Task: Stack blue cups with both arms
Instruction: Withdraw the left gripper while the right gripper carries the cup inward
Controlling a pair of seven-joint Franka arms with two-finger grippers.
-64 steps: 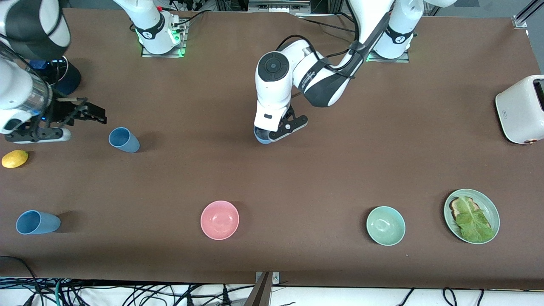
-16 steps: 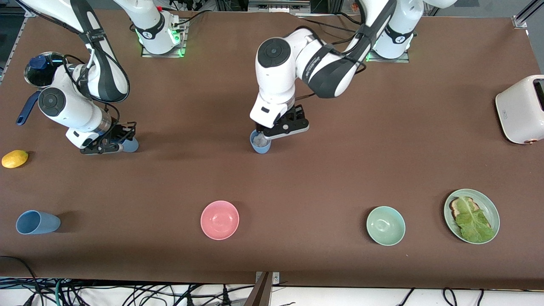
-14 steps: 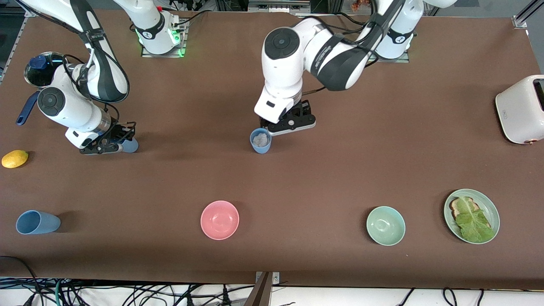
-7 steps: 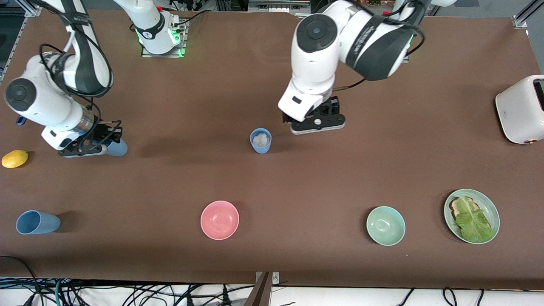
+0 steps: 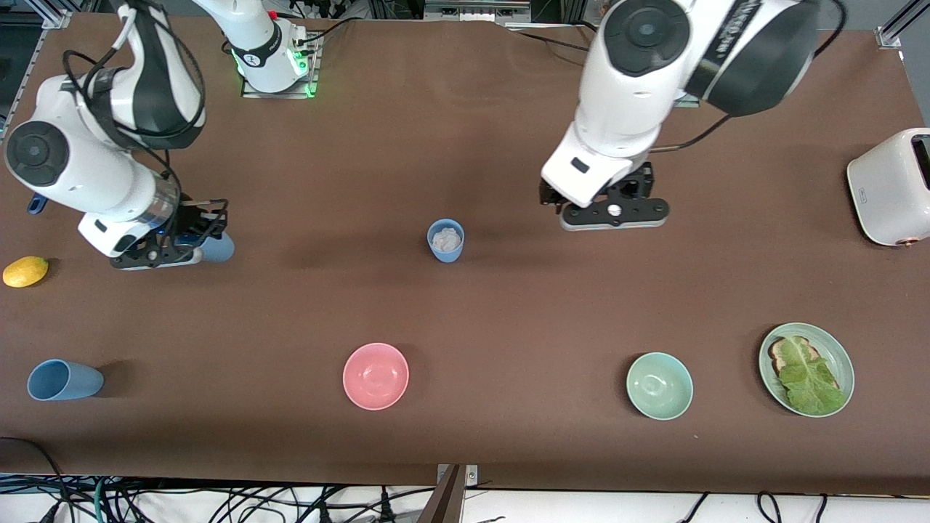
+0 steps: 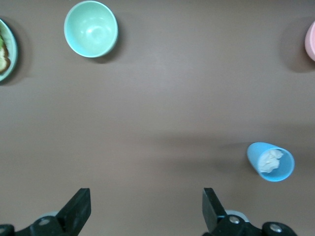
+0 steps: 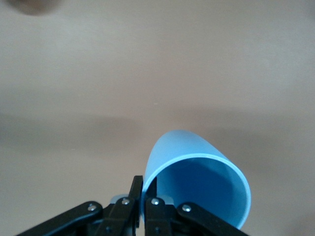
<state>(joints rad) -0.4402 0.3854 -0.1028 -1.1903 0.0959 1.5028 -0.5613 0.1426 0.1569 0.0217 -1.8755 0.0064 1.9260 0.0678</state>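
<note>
While much of the right tool is covered by its own white wrist, the scene reads as follows.

Right tool (image 5: 190, 247): fingers pressed together on the rim wall of a blue cup (image 5: 217, 247), one finger inside and one outside, as the right wrist view shows (image 7: 142, 196); it is over the bench (image 5: 508, 305) toward the right arm's end.
Held cup (image 7: 197, 189): tilted, mouth toward the wrist camera; it is lifted clear of the bench, and in the front view only its base end shows past the tool.
Left tool (image 5: 614, 212): spread wide and holding nothing, up over bare bench; in the left wrist view (image 6: 145, 209) only the two fingertips show, cut by the frame edge.
Middle cup (image 5: 445, 240): upright at mid-bench, with something pale and crumpled inside that is hard to identify (image 6: 270, 162).
Third cup (image 5: 64, 380): standing upright near the front edge at the right arm's end.
Saucepan (image 5: 33, 203): almost wholly hidden by the right arm; only a dark-blue bit shows.
Toaster (image 5: 890, 185): cut off by the frame edge.
</note>
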